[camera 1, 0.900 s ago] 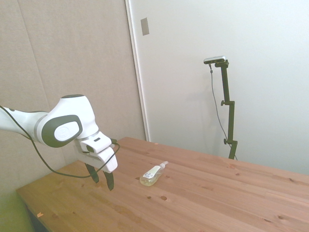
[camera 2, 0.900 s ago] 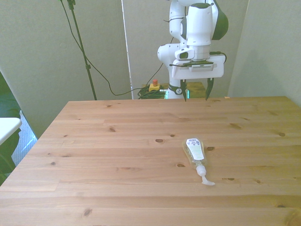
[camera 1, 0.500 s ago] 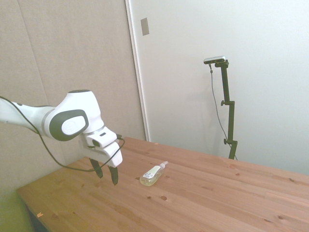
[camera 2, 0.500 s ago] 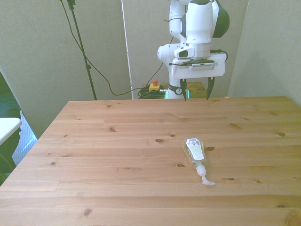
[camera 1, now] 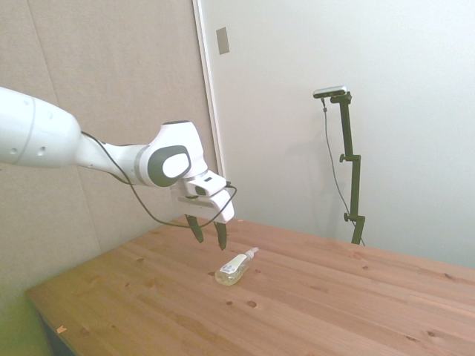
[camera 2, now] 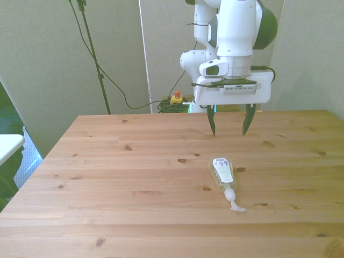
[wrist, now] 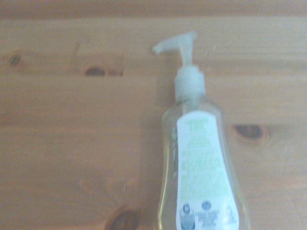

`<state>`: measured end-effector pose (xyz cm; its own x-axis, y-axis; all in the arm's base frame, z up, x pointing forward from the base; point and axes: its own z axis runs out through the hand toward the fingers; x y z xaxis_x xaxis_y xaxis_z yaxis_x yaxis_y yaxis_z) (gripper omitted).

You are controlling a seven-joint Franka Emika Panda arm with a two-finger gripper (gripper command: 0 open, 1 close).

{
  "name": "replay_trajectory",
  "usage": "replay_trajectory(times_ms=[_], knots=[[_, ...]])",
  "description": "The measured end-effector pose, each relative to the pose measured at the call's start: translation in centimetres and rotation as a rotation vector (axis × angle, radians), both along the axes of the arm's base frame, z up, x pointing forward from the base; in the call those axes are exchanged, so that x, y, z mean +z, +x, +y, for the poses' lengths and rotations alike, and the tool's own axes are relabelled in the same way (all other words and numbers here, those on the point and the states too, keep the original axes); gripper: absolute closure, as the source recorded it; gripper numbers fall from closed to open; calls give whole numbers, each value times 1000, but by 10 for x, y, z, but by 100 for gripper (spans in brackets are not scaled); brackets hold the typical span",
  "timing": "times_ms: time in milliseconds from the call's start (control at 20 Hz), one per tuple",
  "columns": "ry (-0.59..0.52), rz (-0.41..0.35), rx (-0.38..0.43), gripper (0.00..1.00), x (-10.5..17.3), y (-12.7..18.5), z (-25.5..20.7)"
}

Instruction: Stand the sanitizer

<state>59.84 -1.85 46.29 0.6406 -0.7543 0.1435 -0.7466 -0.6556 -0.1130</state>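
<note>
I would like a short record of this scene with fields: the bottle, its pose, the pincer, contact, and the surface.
bottle: the sanitizer, clear with yellowish liquid, a white label and a white pump
pose: lying flat on its side, label up, pump pointing toward the front view's near edge
pincer: the pincer is open, fingers pointing down, above the table behind the bottle's base
contact: none; nothing is held
surface: wooden table
task state: bottle not yet standing
</note>
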Motion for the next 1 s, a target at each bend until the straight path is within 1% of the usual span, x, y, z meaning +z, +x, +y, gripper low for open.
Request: replay_trajectory(times_ms=[200,500,800,1000], knots=[[-20,-14,-11,0,-11,39,1],[-33,-25,-37,0,-42,84,3],[-46,-17,-53,0,-76,117,7],[-55,-9,-62,0,-94,130,3]])
